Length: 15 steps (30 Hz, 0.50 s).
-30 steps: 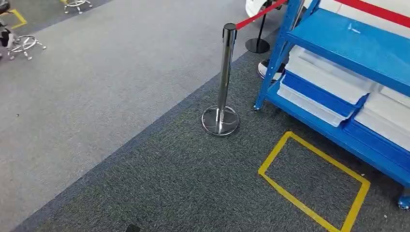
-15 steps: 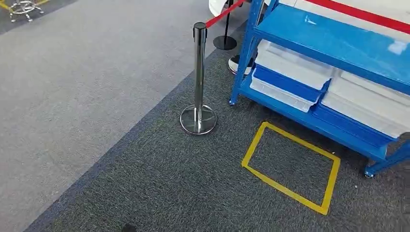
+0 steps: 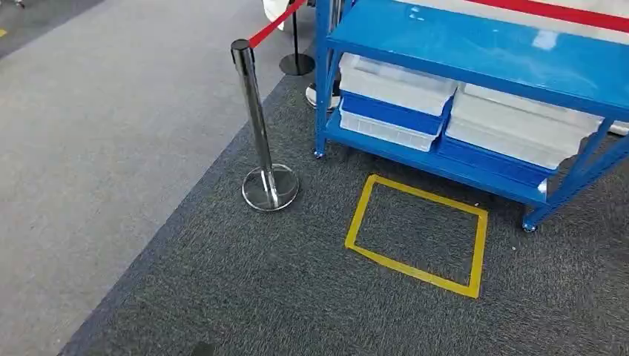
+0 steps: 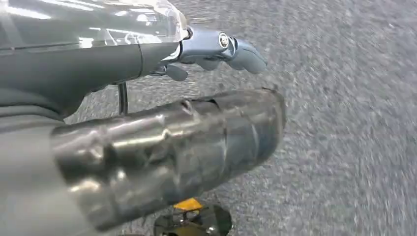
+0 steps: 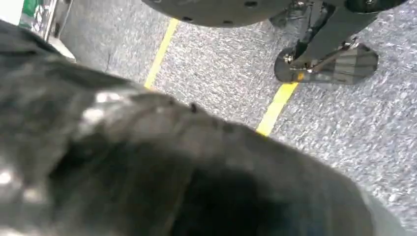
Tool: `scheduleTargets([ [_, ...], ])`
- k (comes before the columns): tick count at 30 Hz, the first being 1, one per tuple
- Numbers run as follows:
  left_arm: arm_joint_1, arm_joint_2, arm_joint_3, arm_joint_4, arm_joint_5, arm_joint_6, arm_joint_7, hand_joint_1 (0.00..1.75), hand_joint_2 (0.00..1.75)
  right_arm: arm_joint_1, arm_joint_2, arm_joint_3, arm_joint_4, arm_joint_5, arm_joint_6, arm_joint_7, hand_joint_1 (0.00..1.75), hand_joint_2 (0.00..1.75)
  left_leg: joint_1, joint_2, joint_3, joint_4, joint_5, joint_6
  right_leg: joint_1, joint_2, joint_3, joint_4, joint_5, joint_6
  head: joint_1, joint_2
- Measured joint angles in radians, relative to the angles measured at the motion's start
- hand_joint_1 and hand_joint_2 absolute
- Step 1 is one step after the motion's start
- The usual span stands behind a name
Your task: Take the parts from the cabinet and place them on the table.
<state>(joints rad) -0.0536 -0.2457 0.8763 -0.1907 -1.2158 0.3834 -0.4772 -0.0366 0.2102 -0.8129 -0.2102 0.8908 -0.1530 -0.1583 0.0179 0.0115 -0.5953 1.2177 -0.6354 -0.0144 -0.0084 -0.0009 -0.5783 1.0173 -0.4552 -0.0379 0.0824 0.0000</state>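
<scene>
Dark carpet (image 3: 245,297) spreads underfoot, and the blue cabinet (image 3: 475,44) stands ahead and to the robot's right, its long side running left to right. White bins (image 3: 397,85) sit on its lower shelf, parts presumably inside, unseen. A yellow floor box (image 3: 356,215) lies just before it. The left hand (image 4: 216,49) hangs low and empty with fingers loosely apart; the right hand (image 5: 162,167) is a blur, finger spread impossible to tell. Neither looks nearer.

Counting around the one blue cabinet (image 3: 475,52): two stacks of bins (image 3: 397,81) on its lower shelf, one chrome post (image 3: 256,126) beside its corner, one yellow tape square (image 3: 417,231) on the carpet before it.
</scene>
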Motion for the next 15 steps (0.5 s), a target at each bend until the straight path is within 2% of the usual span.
scheduleTargets([
  [1,0.001,0.0,0.0,0.0,0.0,0.0,0.0,0.0,0.0,0.0,0.0,0.0,0.0,0.0,0.0,0.0,0.0,0.0,0.0,-0.002,-0.037,0.071,-0.022,-0.001,0.002,0.012,-0.001,0.002,-0.001,-0.001,0.0,0.0],
  [2,0.004,0.0,0.0,0.0,0.0,0.0,0.001,0.0,0.0,0.001,0.0,0.0,0.0,0.0,0.0,0.001,0.0,0.0,0.0,-0.002,-0.058,0.106,-0.018,0.0,0.003,0.026,0.0,0.004,-0.002,-0.002,0.0,0.0],
  [3,0.007,0.0,0.0,0.0,0.0,0.0,0.001,0.0,0.0,0.002,0.0,0.0,0.0,0.0,0.0,0.001,0.0,0.0,0.0,-0.002,-0.054,0.088,0.01,0.002,0.003,0.038,0.0,0.006,-0.003,-0.003,0.0,0.0],
  [4,0.007,0.0,0.0,0.0,0.0,0.0,0.001,0.0,0.0,0.002,0.0,0.0,0.0,-0.001,0.0,0.002,0.0,0.0,0.0,-0.003,-0.031,0.024,0.058,0.005,0.003,0.051,0.002,0.009,-0.004,-0.002,0.0,0.0],
  [5,0.006,0.0,0.0,0.0,0.0,0.0,0.001,0.0,0.0,0.002,0.0,0.0,0.0,-0.001,0.0,0.002,0.0,0.0,0.0,-0.009,0.007,-0.068,0.111,0.008,0.003,0.064,0.004,0.012,-0.006,0.0,0.0,0.0],
  [6,0.005,0.0,0.0,0.0,0.0,0.0,0.001,0.0,0.0,0.002,0.0,0.0,0.0,-0.001,0.001,0.002,0.0,0.0,0.0,-0.036,0.042,-0.154,0.153,0.014,0.003,0.073,0.004,0.015,-0.008,0.003,0.0,0.0],
  [7,0.006,0.001,0.0,0.0,0.0,0.001,0.001,0.0,0.0,0.001,0.002,0.0,0.0,-0.001,0.002,0.002,0.0,0.0,-0.001,-0.072,0.055,-0.191,0.141,0.018,0.008,0.08,-0.001,0.02,-0.01,0.009,0.0,0.0],
  [8,0.005,0.001,0.0,0.0,0.0,0.002,0.001,0.0,0.0,0.0,0.002,0.0,0.0,-0.001,0.004,0.002,0.0,0.0,0.0,-0.065,0.054,-0.197,0.143,0.017,0.006,0.091,-0.006,0.022,-0.009,0.015,0.0,0.0],
  [9,0.003,0.001,0.0,0.0,-0.002,0.002,0.001,0.0,0.0,0.001,0.001,0.0,0.0,-0.001,0.006,0.002,0.0,0.0,-0.004,-0.061,0.053,-0.197,0.144,0.019,0.002,0.093,-0.008,0.021,-0.008,0.021,0.0,0.0],
  [11,0.002,0.0,0.0,0.0,-0.002,0.003,0.001,0.0,0.0,0.006,0.002,0.0,0.001,-0.001,0.006,0.004,0.0,0.0,-0.003,-0.048,0.059,-0.204,0.15,0.031,0.003,0.108,-0.01,0.016,-0.003,0.035,0.0,0.0],
  [12,0.001,-0.002,0.0,0.0,-0.002,0.003,0.001,0.0,0.0,0.006,0.0,0.0,0.001,-0.001,0.006,0.005,0.0,0.0,0.004,-0.035,0.063,-0.214,0.158,0.041,0.0,0.084,-0.01,0.026,-0.01,0.037,0.0,0.0],
  [13,0.001,-0.001,0.001,0.0,-0.002,0.003,0.001,0.0,0.0,0.006,0.001,0.0,0.001,0.0,0.006,0.005,0.0,0.0,0.003,-0.029,0.064,-0.217,0.159,0.047,0.003,0.039,-0.024,0.056,-0.035,0.042,0.003,0.0],
  [14,0.002,-0.001,0.001,0.0,-0.002,0.003,0.002,0.0,0.0,0.004,0.0,0.0,0.001,0.0,0.006,0.005,0.0,0.0,0.003,-0.02,0.063,-0.217,0.159,0.049,0.001,0.021,-0.054,0.116,-0.073,0.046,0.003,0.0],
  [15,0.004,-0.001,0.001,0.0,-0.002,0.003,0.002,0.0,0.0,0.002,0.0,0.0,0.001,0.0,0.006,0.005,0.0,0.0,0.002,-0.01,0.064,-0.217,0.158,0.05,-0.001,0.015,-0.089,0.189,-0.11,0.051,0.003,0.0],
])
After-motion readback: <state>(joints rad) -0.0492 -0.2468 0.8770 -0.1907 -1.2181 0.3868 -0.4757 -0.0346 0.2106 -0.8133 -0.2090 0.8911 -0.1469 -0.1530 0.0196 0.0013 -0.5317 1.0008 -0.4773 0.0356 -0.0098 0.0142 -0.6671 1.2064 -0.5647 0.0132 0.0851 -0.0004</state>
